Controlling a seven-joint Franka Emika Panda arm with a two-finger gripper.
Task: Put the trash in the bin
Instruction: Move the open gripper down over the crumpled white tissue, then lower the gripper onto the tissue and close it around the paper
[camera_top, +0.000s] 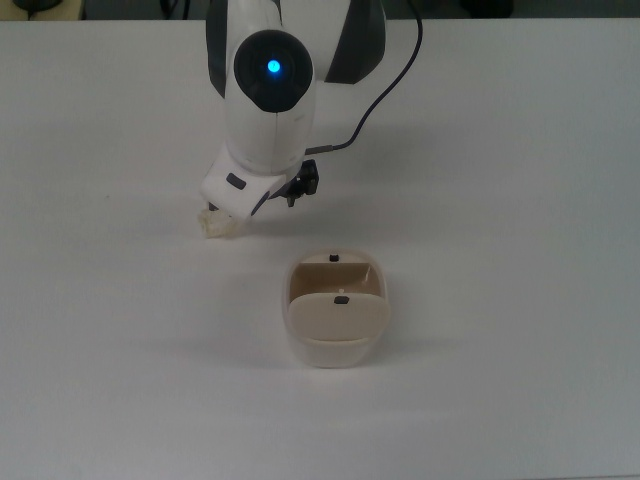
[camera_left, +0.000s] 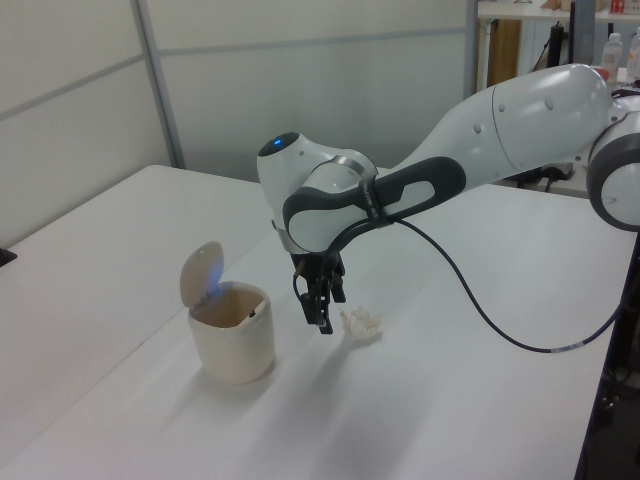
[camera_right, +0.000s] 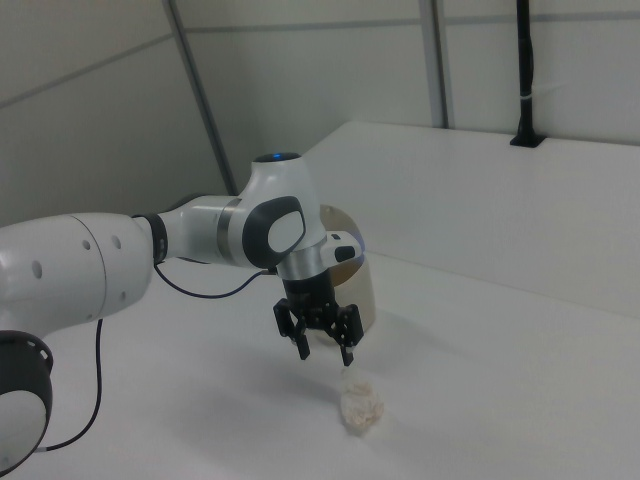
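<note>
In the top view my arm's white housing is hiding part of the trash (camera_top: 214, 226); the end effector (camera_right: 324, 346) is hanging just above the wad in the right view, its fingers (camera_right: 347, 349) spread wide, holding nothing; the trash is lying on the worktop (camera_top: 500, 200) near the bin (camera_left: 233, 333), whose lid is standing open.

A glossy white arm (camera_left: 520, 120) with dark grey joint bands, a blue light above its black gripper (camera_right: 323, 338), a black cable trailing behind.
</note>
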